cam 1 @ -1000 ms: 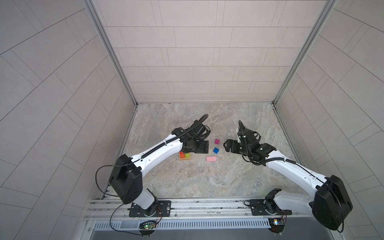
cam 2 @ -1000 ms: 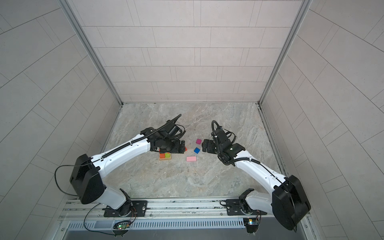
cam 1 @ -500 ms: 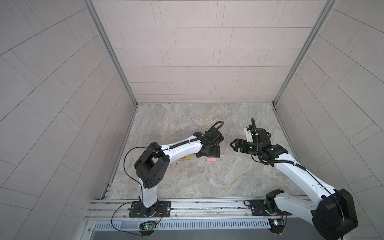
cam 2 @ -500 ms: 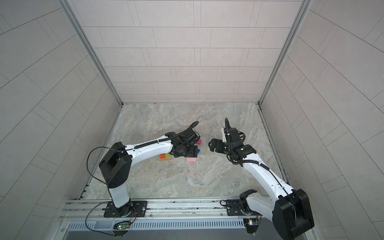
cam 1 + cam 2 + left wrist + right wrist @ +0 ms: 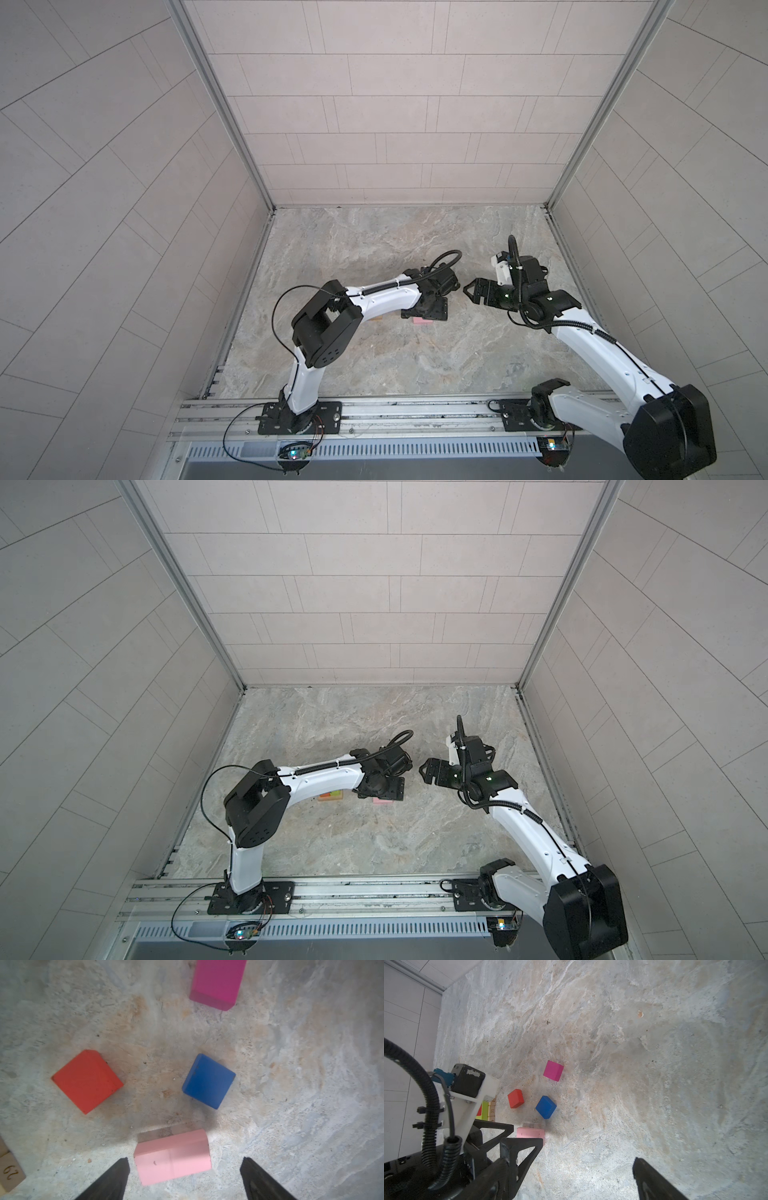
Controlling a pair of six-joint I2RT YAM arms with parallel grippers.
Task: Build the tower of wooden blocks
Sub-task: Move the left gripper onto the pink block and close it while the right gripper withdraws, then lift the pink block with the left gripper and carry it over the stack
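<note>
In the left wrist view a pink oblong lies flat on the stone floor between the fingers of my left gripper, which is open and touches nothing. Beyond it sit a red cube, a blue cube and a magenta cube, all apart. The low start of the tower shows lime and orange on tan bars, partly hidden by the left arm. My right gripper hangs open and empty, to the right of the blocks.
Tiled walls close in the floor at the back and on both sides. Both arm bases stand on the metal rail along the front edge. The left arm's elbow rises over the front left floor.
My left arm has swung right, from over the orange and lime stack to the pink oblong. My right gripper has drawn back to the right, away from the cubes.
</note>
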